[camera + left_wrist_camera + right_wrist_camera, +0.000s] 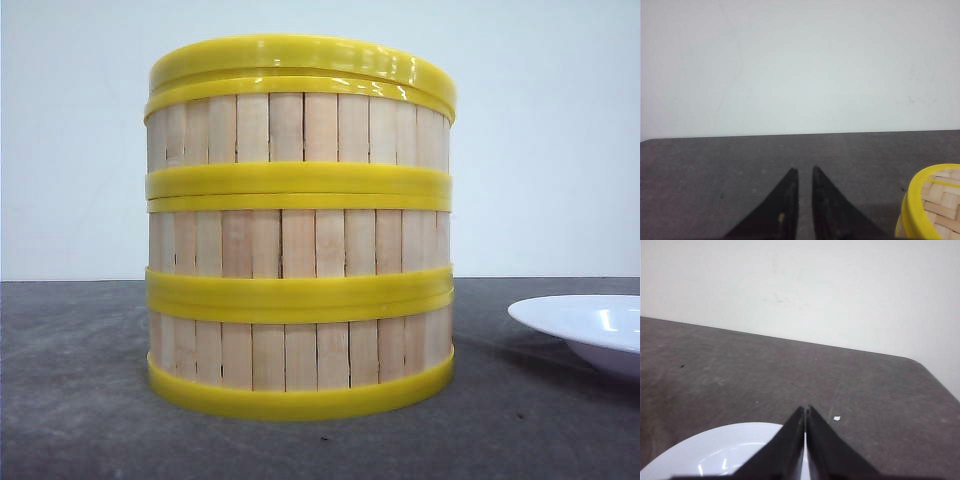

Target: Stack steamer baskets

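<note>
Standing in one straight column on the dark grey table [80, 400], the three steamer baskets [300, 240] fill the middle of the front view, each one seated squarely on the one below so that their bright yellow rims meet in double bands between the walls of pale upright wooden slats. A yellow-rimmed lid [300, 60] caps the top basket, sitting slightly tilted rather than flush. A white plate [590, 325] rests on the table to the right of the stack, apart from it and partly cut off by the frame edge. In the left wrist view, the left gripper [805, 172] hangs above bare tabletop beside the stack, its two black fingers nearly together with only a thin slit between the tips and nothing held; the lid's woven top and yellow rim show at the corner of that view. In the right wrist view, the right gripper [805, 410] is poised over the far right edge of the plate, its fingers pressed together and empty. A small white speck [837, 418] lies on the table just beyond the plate. A plain pale wall [560, 120] backs the scene.
</note>
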`<control>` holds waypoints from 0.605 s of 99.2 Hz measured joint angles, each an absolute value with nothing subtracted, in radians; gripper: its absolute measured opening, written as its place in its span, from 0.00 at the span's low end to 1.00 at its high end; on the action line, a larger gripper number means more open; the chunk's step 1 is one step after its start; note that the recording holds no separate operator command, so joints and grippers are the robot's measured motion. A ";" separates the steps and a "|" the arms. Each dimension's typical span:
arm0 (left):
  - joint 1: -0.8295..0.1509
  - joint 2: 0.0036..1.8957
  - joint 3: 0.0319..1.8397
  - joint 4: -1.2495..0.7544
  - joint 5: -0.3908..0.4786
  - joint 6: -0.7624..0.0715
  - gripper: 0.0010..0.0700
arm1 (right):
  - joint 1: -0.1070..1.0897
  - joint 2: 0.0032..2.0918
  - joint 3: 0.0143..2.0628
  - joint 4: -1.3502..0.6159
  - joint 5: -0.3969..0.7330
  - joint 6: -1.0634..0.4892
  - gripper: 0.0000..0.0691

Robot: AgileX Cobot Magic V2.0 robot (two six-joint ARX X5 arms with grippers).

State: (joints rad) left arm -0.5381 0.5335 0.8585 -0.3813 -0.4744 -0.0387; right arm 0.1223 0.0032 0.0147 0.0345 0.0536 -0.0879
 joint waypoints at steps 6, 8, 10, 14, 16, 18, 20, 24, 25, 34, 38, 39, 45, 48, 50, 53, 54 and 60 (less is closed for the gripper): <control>-0.538 0.533 0.859 -0.381 -0.474 -0.039 0.03 | 0.122 0.003 0.015 0.051 0.053 -0.088 0.00; -0.538 0.533 0.859 -0.381 -0.474 -0.039 0.03 | 0.122 0.003 0.015 0.056 0.053 -0.088 0.00; -0.538 0.533 0.859 -0.381 -0.474 -0.039 0.03 | 0.122 0.003 0.015 0.059 0.053 -0.088 0.00; -0.538 0.533 0.859 -0.381 -0.474 -0.039 0.03 | 0.122 0.003 0.015 0.068 0.053 -0.088 0.00; -0.538 0.533 0.859 -0.381 -0.474 -0.039 0.03 | 0.122 0.003 0.015 0.070 0.053 -0.088 0.00; -0.538 0.533 0.859 -0.381 -0.474 -0.039 0.03 | 0.122 0.003 0.015 0.072 0.053 -0.088 0.00; -0.538 0.533 0.859 -0.381 -0.474 -0.039 0.03 | 0.122 0.003 0.015 0.072 0.053 -0.088 0.00; -0.538 0.533 0.859 -0.381 -0.474 -0.039 0.03 | 0.122 0.003 0.015 0.071 0.053 -0.088 0.00; -0.538 0.533 0.859 -0.381 -0.474 -0.039 0.03 | 0.122 0.003 0.015 0.072 0.053 -0.088 0.00; -0.538 0.533 0.859 -0.381 -0.474 -0.039 0.03 | 0.122 0.003 0.015 0.072 0.053 -0.088 0.00; -0.538 0.533 0.859 -0.381 -0.474 -0.039 0.03 | 0.122 0.003 0.015 0.072 0.053 -0.088 0.00; -0.538 0.533 0.859 -0.381 -0.474 -0.039 0.03 | 0.122 0.003 0.015 0.072 0.053 -0.088 0.00; -0.538 0.533 0.859 -0.381 -0.474 -0.039 0.03 | 0.122 0.003 0.015 0.071 0.053 -0.088 0.00; -0.538 0.533 0.859 -0.381 -0.474 -0.039 0.03 | 0.122 0.003 0.015 0.072 0.053 -0.088 0.00; -0.538 0.533 0.859 -0.381 -0.474 -0.039 0.03 | 0.122 0.003 0.015 0.072 0.053 -0.088 0.00; -0.538 0.533 0.859 -0.381 -0.474 -0.039 0.03 | 0.122 0.003 0.015 0.071 0.053 -0.088 0.00; -0.538 0.533 0.859 -0.381 -0.474 -0.039 0.03 | 0.122 0.003 0.015 0.072 0.053 -0.088 0.00; -0.538 0.533 0.859 -0.381 -0.474 -0.039 0.03 | 0.122 0.003 0.015 0.072 0.053 -0.088 0.00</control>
State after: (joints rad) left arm -0.5381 0.5335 0.8585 -0.3809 -0.4744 -0.0387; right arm 0.1223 0.0032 0.0147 0.0715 0.0528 -0.0879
